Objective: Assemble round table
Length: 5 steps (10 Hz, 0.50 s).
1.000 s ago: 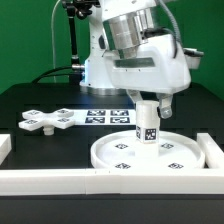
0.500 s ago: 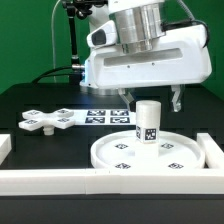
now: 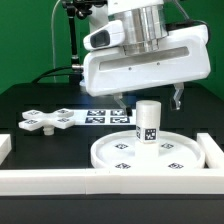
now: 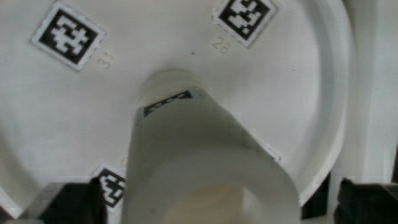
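Observation:
The short cylindrical leg [image 3: 148,122] stands upright on the large rimmed round disc [image 3: 150,153] at the exterior view's front right. My gripper [image 3: 149,98] is open just above the leg's top, one finger on each side, touching nothing. The cross-shaped base [image 3: 45,121] lies flat on the black table at the exterior view's left. In the wrist view the leg [image 4: 205,150] rises from the disc [image 4: 294,70] toward the camera, between the dark fingertips [image 4: 71,200] at the frame's edge.
The marker board [image 3: 100,116] lies behind the disc, between it and the base. White border rails run along the front [image 3: 50,181] and the exterior view's right [image 3: 213,150]. The arm's body hangs over the disc.
The gripper, already open above the leg one second ago, has stayed open and turned above it. The leg stays upright on the disc.

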{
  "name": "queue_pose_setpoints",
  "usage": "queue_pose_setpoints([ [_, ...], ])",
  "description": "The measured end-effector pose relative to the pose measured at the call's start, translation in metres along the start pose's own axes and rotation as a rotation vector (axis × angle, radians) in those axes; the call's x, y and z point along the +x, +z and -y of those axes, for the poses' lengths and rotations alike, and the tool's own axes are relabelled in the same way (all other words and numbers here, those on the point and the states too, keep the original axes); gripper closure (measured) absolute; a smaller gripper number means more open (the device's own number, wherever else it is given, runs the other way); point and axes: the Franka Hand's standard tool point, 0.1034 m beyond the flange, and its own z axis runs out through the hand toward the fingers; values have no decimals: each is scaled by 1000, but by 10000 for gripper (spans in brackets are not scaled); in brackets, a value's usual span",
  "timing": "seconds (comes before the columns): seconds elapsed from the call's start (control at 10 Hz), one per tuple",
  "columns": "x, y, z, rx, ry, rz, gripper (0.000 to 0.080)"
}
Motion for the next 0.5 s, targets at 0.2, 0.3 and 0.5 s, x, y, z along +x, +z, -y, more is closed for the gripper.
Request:
queue_pose_setpoints([
  [0.2,0,0,0,-19,-256,14,151],
  [0.3,0,-1,0,-20,-351,23,151],
  [0.5,0,-1,-3,-23,-471,26,151],
])
